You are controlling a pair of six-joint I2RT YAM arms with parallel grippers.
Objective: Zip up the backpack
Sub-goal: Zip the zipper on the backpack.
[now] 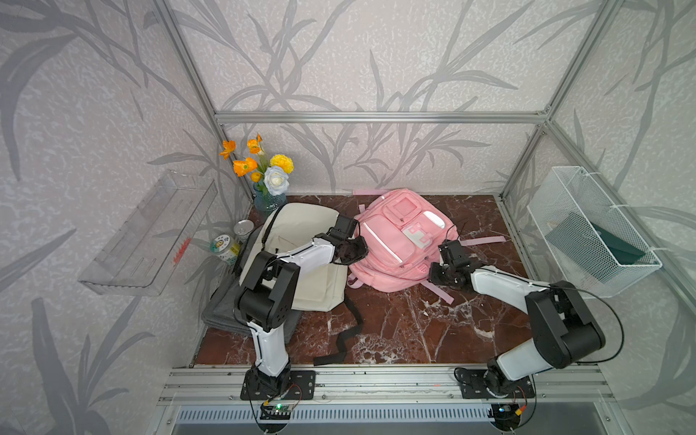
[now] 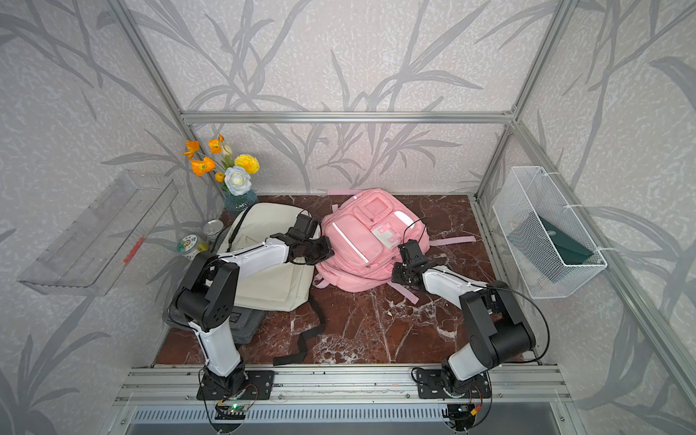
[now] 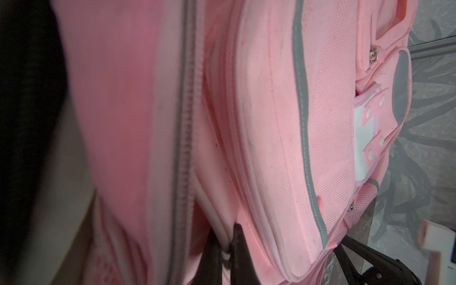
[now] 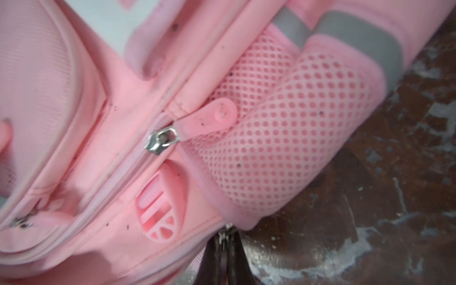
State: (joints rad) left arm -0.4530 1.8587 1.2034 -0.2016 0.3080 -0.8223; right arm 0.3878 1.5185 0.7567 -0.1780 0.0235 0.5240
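Observation:
The pink backpack (image 1: 399, 241) (image 2: 361, 241) lies flat in the middle of the marble table, seen in both top views. My left gripper (image 1: 356, 250) (image 2: 324, 250) (image 3: 230, 246) is at its left side, shut on a pale piped edge of a pocket (image 3: 222, 222). A closed zipper line (image 3: 185, 123) runs beside it. My right gripper (image 1: 432, 270) (image 2: 395, 273) (image 4: 227, 238) is at the near right corner under the mesh side pocket (image 4: 283, 148). It is shut on a small metal zipper pull (image 4: 228, 228). Another slider (image 4: 161, 140) with a pink tab (image 4: 212, 118) lies free higher up.
A cream backpack (image 1: 301, 271) lies under my left arm on a grey bag (image 1: 222, 312), its black strap (image 1: 350, 331) trailing forward. A flower vase (image 1: 269, 199) and two cans (image 1: 226, 248) stand at the back left. A wire basket (image 1: 591, 233) hangs on the right wall, a clear tray (image 1: 150, 233) on the left.

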